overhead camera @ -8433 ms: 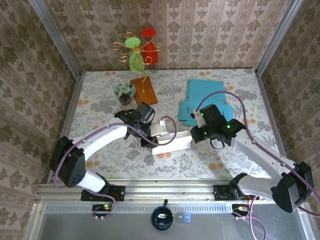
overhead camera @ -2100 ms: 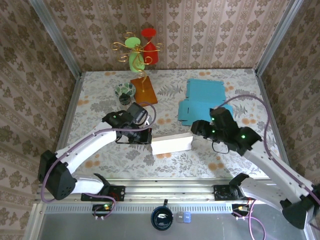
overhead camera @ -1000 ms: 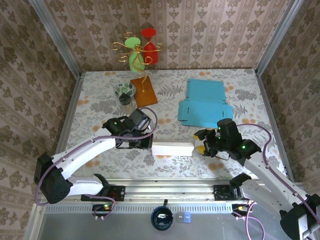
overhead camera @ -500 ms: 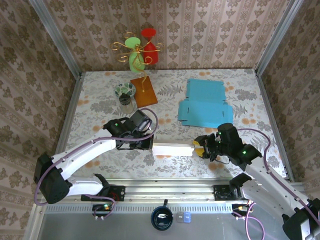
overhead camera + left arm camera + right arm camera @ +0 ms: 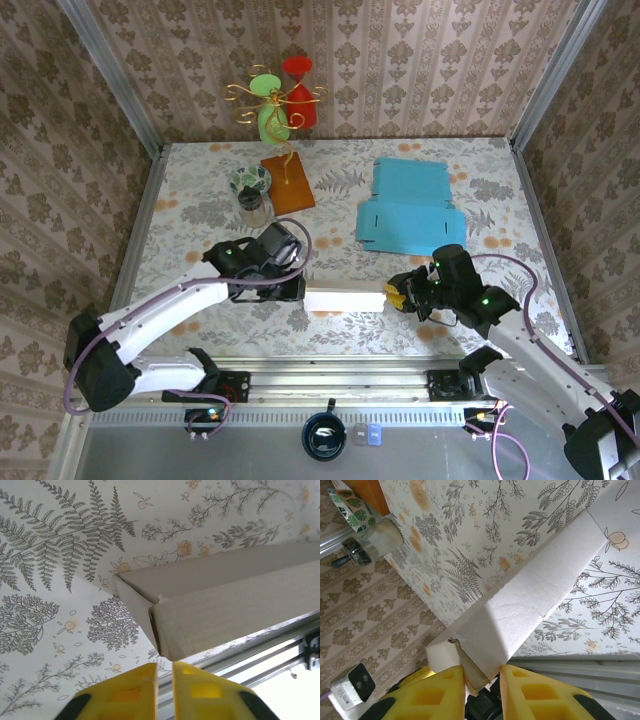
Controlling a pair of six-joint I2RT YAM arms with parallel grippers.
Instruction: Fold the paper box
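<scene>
Right wrist, paper box point(image 5: 520, 615) end partly hidden in right gripper point(image 5: 482, 674)

- The paper box point(image 5: 345, 299) was plain white.
- The table point(image 5: 200, 210) wore a pale print of grey ferns and small orange blossoms.
- The walls point(image 5: 420, 60) carried brown damask wallpaper in vertical bands.
- The flat cardboard sheets point(image 5: 410, 205) were bright blue.
- The wire stand point(image 5: 283, 100) was gold, bearing one green and one red shape, on an orange-brown block point(image 5: 288, 181).
- The jar point(image 5: 250, 185) showed a green leaf pattern on top.
- The left gripper point(image 5: 165, 672) and right gripper point(image 5: 482, 677) had yellow fingers point(image 5: 130, 692); the arms point(image 5: 185, 297) were white with black joints.
</scene>
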